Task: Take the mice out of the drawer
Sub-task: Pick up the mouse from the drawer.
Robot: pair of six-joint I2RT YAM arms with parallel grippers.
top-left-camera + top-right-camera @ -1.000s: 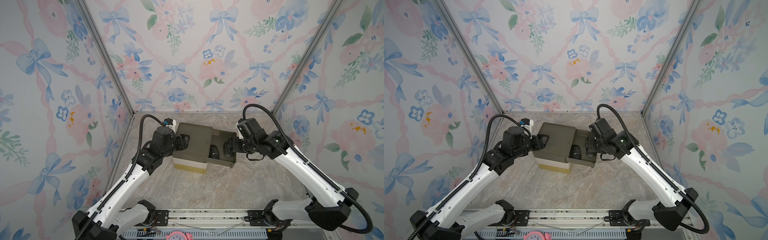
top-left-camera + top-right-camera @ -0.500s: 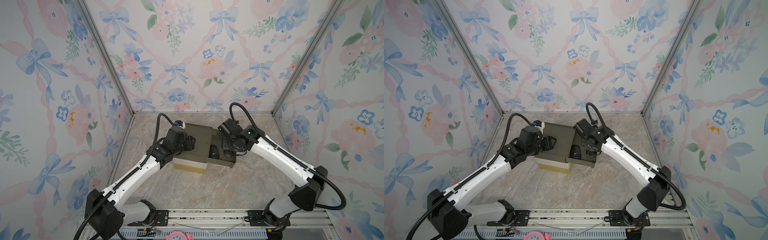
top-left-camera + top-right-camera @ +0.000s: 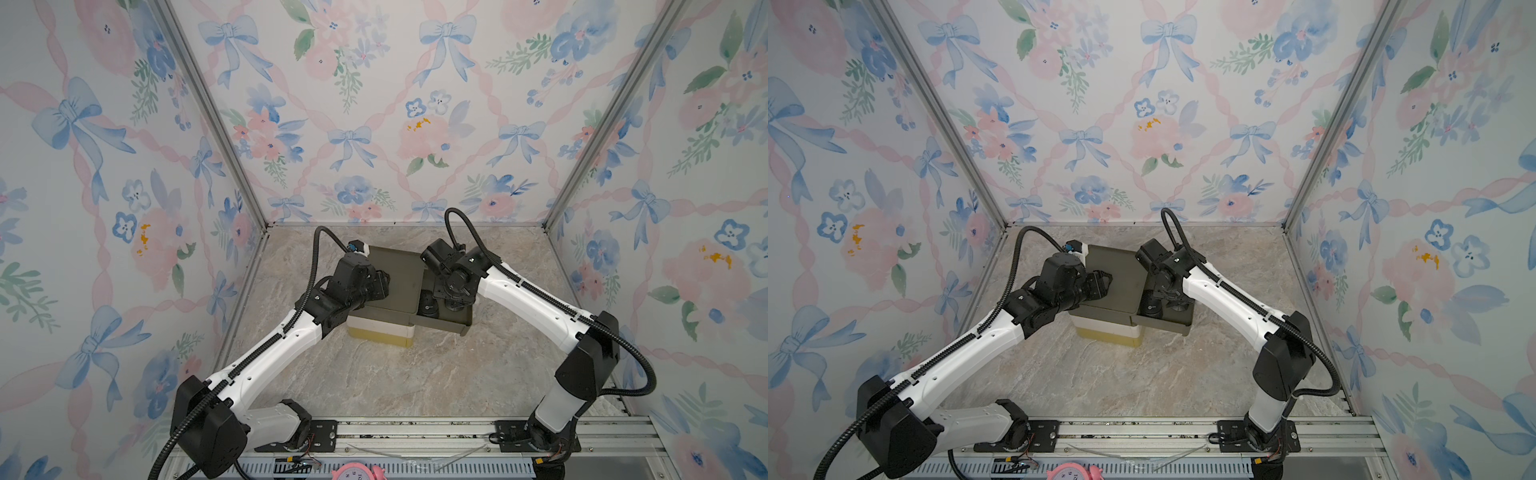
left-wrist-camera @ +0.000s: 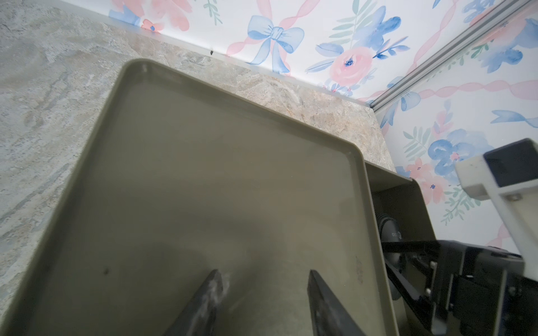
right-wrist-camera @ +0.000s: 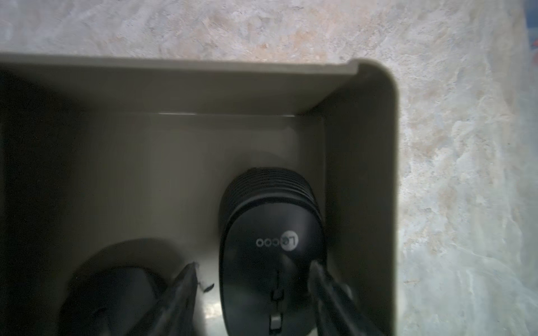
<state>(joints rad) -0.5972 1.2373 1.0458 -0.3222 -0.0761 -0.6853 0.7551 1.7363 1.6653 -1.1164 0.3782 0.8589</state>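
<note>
Reaching: right gripper (image 5: 253, 291) down inside open drawer (image 5: 361, 122), jaws spread astride branded black mouse (image 5: 272, 241), nothing clamped yet.
Mouse place: against drawer's outer side wall, near a front corner; second black mouse (image 5: 116, 288) just beside it, across one finger (image 5: 186, 279).
Long axis: running along the fingers, so jaws close across the narrow width.
Nearer arm: right, directly over drawer in a top view (image 3: 451, 291).
Left gripper (image 4: 265, 291): parted, empty, tips low over cabinet top (image 4: 203, 174), maybe pressing on it.
Other mice: only that second one visible.
Risk: far finger squeezed between mouse and wall.
</note>
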